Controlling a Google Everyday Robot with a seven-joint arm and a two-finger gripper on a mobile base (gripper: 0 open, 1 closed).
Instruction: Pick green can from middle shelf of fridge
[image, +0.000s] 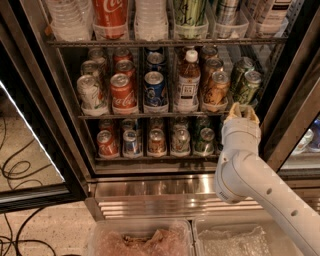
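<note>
1. The fridge (36, 85), a tall display cooler with a black frame, wire shelves and a ribbed stainless steel base, fills the view. Its frame edge stands far left of the jaws.
2. The middle shelf (125, 116), a thin dark wire rack, runs across at about the height of the jaw tips, from far left up to them.
3. On that rack, far left of the jaws and a little higher, stands a whitish pale-green can (90, 92). A red cola can (123, 93) and a blue can (155, 90) follow, each nearer to the jaws.
4. Below and left of the jaws, a lower rack (155, 156) holds a row of smaller cans.
5. A brown bottle with a white cap (187, 82) stands up and to the left of the jaws. An amber-orange can (218, 90) stands just up-left of them.
6. The green can (249, 86), with a dark olive body, pale markings and a silver top, stands upright directly above the jaws at the rack's right end. A second olive can (241, 69) like it sits behind it.
7. The gripper (242, 114), white with tan fingers (232, 114), is at the rack's front edge just under the green can. The jaws are partly closed, most likely on something between them. Whether they touch the can cannot be told.
8. The white arm (250, 170) runs down and right from the jaws.
</note>
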